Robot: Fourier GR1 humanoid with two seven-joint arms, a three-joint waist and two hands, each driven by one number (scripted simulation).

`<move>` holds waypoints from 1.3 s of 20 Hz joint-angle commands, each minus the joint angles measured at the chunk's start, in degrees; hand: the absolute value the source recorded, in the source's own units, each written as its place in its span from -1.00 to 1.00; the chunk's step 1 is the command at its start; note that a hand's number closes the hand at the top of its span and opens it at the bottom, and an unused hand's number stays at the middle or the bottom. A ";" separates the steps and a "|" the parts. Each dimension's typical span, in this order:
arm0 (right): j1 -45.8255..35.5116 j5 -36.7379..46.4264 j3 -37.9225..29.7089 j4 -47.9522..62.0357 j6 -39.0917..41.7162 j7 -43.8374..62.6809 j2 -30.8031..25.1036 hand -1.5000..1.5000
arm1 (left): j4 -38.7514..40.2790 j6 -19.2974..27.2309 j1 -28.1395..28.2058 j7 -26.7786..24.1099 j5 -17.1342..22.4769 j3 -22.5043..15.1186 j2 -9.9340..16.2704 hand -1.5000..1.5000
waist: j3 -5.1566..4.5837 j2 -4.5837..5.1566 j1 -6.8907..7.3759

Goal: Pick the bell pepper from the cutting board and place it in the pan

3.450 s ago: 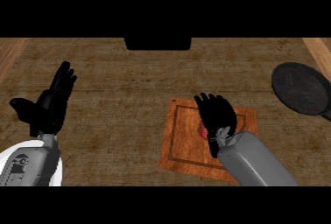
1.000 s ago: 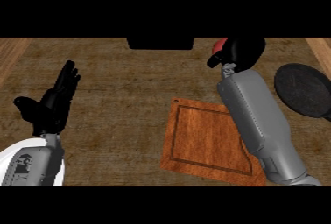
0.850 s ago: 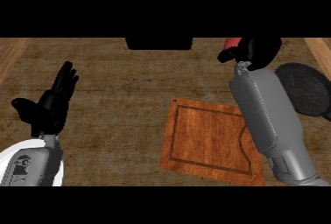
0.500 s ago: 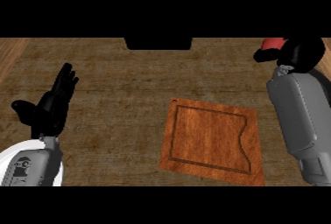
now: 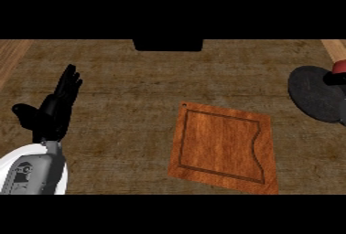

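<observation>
Red bell pepper [image 5: 340, 67] at right edge, above the round dark pan [image 5: 316, 93], mostly cut off. Right hand [image 5: 335, 78] barely in view there, fingers can't be told. Wooden cutting board [image 5: 225, 147], grooved border, bare. Left hand [image 5: 51, 110] rests open at left, fingers straight. Brown grainy counter [image 5: 135, 91]. No readable writing.

I can read no text, label, brand, number or sign anywhere in my view. The cutting board [image 5: 225, 146] shows only plain wood grain and a carved groove, the pan [image 5: 317, 93] at the counter's right edge is unmarked black, and the white plate under my left forearm [image 5: 30, 171] carries no legible lettering.
</observation>
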 commanded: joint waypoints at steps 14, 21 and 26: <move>-2.52 -19.72 -17.48 23.01 4.92 -23.73 -5.63 -1.00 | 1.41 0.82 -2.87 -0.68 -1.25 -0.98 -1.36 0.00 | 0.40 0.86 1.22; 0.41 -24.30 -21.60 25.00 5.95 -35.62 -5.60 -1.00 | -0.23 1.26 -3.58 2.01 -1.01 -1.49 -2.11 0.00 | 0.36 0.85 1.98; 1.88 -30.61 -27.01 20.95 0.48 -47.25 -2.84 -1.00 | 3.83 1.68 -3.53 -2.35 -1.98 -0.69 -2.15 0.00 | 0.26 0.68 0.58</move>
